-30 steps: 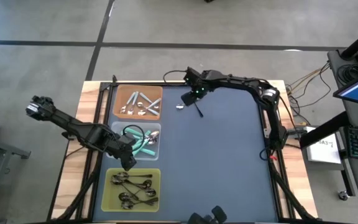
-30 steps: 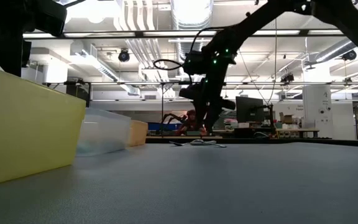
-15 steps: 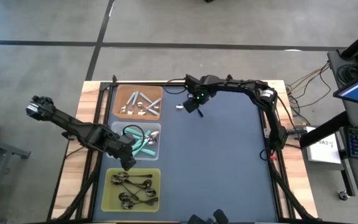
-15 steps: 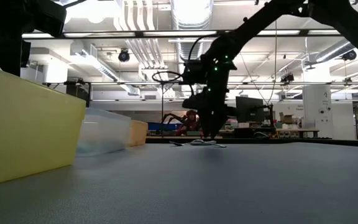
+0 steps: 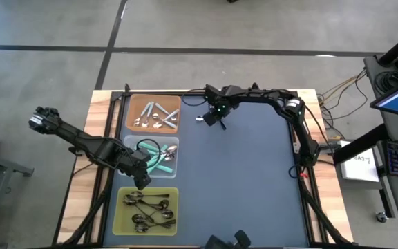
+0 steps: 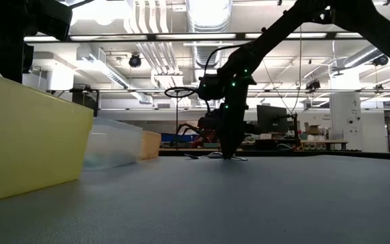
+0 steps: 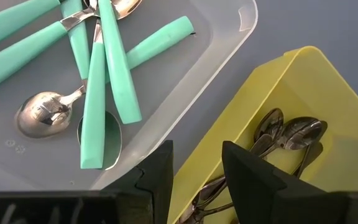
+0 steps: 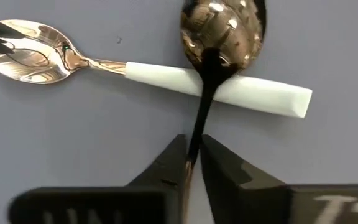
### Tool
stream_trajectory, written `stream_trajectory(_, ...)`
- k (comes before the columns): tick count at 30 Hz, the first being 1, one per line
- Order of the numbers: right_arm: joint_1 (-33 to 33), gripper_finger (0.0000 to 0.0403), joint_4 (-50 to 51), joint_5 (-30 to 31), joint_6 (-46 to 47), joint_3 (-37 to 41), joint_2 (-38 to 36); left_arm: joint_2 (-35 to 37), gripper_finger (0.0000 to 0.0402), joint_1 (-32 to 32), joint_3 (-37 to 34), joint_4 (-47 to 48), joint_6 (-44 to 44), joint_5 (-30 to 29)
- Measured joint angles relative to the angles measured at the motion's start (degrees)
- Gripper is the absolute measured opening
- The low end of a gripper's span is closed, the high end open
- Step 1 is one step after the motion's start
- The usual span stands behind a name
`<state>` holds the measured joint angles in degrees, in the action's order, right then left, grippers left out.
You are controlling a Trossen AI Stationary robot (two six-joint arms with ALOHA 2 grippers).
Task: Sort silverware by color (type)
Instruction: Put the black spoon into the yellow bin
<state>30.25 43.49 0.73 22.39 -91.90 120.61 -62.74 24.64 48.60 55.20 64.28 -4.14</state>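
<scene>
Where the dark spoon lies across a pale-handled spoon, right gripper jaws pinching its handle, left gripper jaws apart.

We see an orange tray at upper left, a clear tray with teal-handled spoons, and a yellow-green tray with dark spoons. The tabletop is blue-grey with a pale wood edge.

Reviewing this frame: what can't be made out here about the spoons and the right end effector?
- Dark spoon: handle end hidden between the right end effector fingers, right wrist view.
- Loose spoons: too small to tell apart, high view.
- Yellow tray: wall hides its contents, low view.
- Clear tray: spoons cut off by the edge, left wrist view.
</scene>
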Motion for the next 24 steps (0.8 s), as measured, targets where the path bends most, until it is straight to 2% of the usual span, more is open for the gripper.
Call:
stream_trajectory(2,0.05,0.0021,-0.26,-0.16,-0.64,0.00,0.05,0.00,0.0119,0.00,0.00,0.00,0.04,-0.02)
stream_trajectory(4,0.31,0.0014,-0.31,-0.99,-1.83,-0.01,-0.19,0.00,0.0119,0.00,0.00,0.00,0.08,-0.02)
stream_trajectory(9,1.50,0.0011,0.00,-6.82,-3.62,-0.60,-1.47,0.01,0.0119,-0.01,0.00,0.00,0.26,-0.04)
stream_trajectory(14,0.91,0.0010,-0.89,-13.96,-6.62,-0.79,-5.71,0.09,0.0119,-0.13,0.00,0.00,1.39,-1.13)
stream_trajectory(17,-0.30,0.0010,-1.60,-14.77,-8.75,-0.85,-8.55,0.30,0.0119,-0.59,0.00,0.00,1.84,-3.04)
stream_trajectory(20,-1.94,0.0009,-4.00,-14.82,-10.54,-0.81,-11.33,0.77,0.0119,-1.64,0.00,0.01,1.23,-7.94)
stream_trajectory(24,-3.55,0.0009,-9.46,-15.19,-11.20,-0.85,-14.89,1.25,0.0119,-4.88,0.00,0.37,-4.64,-18.00)
